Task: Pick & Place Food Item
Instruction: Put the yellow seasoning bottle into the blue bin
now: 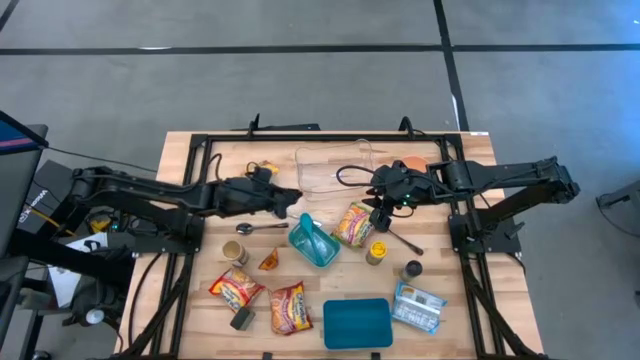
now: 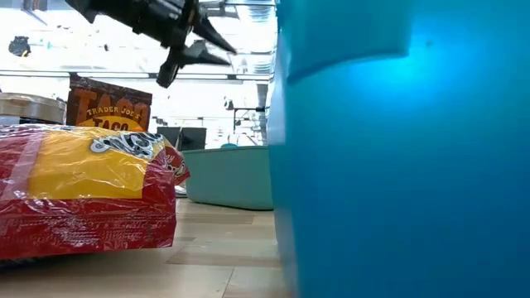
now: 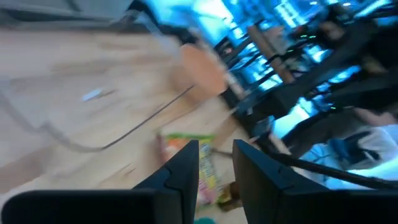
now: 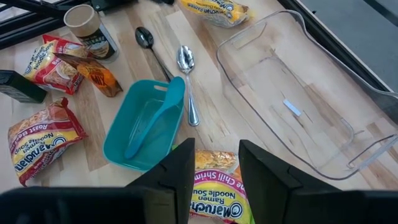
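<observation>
A yellow-green ramen noodle packet (image 1: 354, 223) (image 4: 215, 186) lies flat on the wooden table, just right of a teal basket (image 1: 312, 241) (image 4: 143, 124). My right gripper (image 1: 380, 217) (image 4: 214, 158) hovers open above that packet, its fingers clear of it. Over the table's middle, my left gripper (image 1: 295, 203) (image 3: 216, 158) is raised near the clear plastic container (image 1: 335, 170). It is open by a narrow gap with nothing between its fingers. The low view shows it high up (image 2: 199, 45).
Two red ramen packets (image 1: 237, 290) (image 1: 290, 308), a teal bin (image 1: 357, 322), a lidded seasoning jar, an orange packet (image 1: 268, 262), spoons (image 1: 262, 228), a small can (image 1: 376, 252), a dark jar (image 1: 412, 268) and a blue-white packet (image 1: 418, 306) crowd the near half.
</observation>
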Controlling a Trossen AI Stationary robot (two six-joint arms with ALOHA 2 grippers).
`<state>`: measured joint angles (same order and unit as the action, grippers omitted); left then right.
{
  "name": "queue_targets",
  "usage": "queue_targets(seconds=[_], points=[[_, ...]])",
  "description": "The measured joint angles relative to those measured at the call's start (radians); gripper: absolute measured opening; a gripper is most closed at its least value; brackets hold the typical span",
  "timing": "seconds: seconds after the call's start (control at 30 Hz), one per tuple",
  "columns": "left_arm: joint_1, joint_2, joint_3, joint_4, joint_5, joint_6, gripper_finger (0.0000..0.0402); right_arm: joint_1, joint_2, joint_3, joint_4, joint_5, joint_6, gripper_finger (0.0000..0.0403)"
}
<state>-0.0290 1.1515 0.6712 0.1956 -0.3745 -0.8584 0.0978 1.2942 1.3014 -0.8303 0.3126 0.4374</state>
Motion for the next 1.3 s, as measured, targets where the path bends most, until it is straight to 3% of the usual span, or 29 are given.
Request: queue_targets(seconds=[0.2, 0.43, 0.77, 1.3], points=[[-0.042, 0.001, 0.000, 0.164, 0.002, 0.144, 0.0077, 0.000, 0.000, 0.000, 0.000, 0.000, 0.000, 0.0118], [-0.089, 0.001, 0.000, 0.196, 0.003, 0.294, 0.0063, 0.000, 0.000, 0.000, 0.000, 0.000, 0.000, 0.0118], [-0.100, 0.001, 0.000, 0.186, 0.003, 0.302, 0.0046, 0.001, 0.000, 0.000, -0.025, 0.001, 0.000, 0.0118], [-0.100, 0.001, 0.000, 0.187, 0.000, 0.301, 0.0038, 0.052, 0.000, 0.000, -0.278, 0.000, 0.154, 0.0118]])
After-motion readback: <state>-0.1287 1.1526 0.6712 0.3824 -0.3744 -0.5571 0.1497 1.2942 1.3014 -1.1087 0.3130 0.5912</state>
